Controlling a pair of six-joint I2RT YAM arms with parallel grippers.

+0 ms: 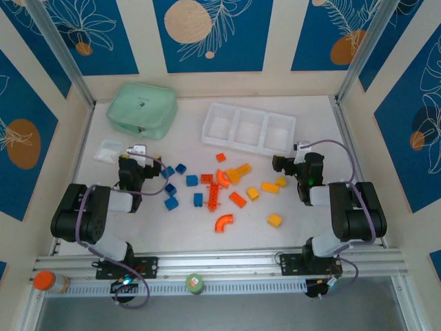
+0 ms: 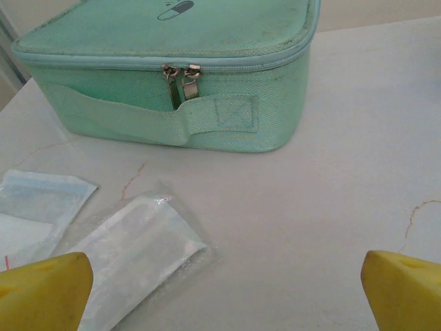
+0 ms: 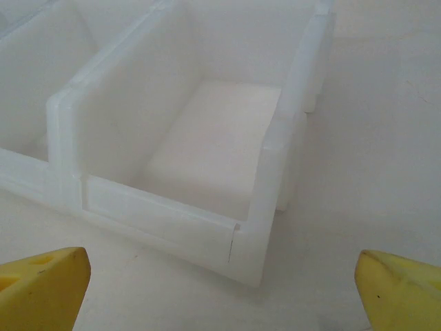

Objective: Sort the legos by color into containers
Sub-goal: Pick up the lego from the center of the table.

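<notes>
Blue, red-orange and yellow-orange legos lie scattered across the middle of the table: blue ones on the left, red-orange ones with an arch in the centre, yellow ones on the right. The white three-compartment tray stands behind them, all compartments empty. My left gripper is open and holds nothing, left of the blue bricks; its yellow fingertips frame a clear plastic bag on the table, with the mint green box behind. My right gripper is open just in front of the tray's right compartment, nothing between its pads.
A mint green zipped box sits at the back left, with clear plastic bags in front of it. An orange-lidded jar and a small green object rest on the front rail.
</notes>
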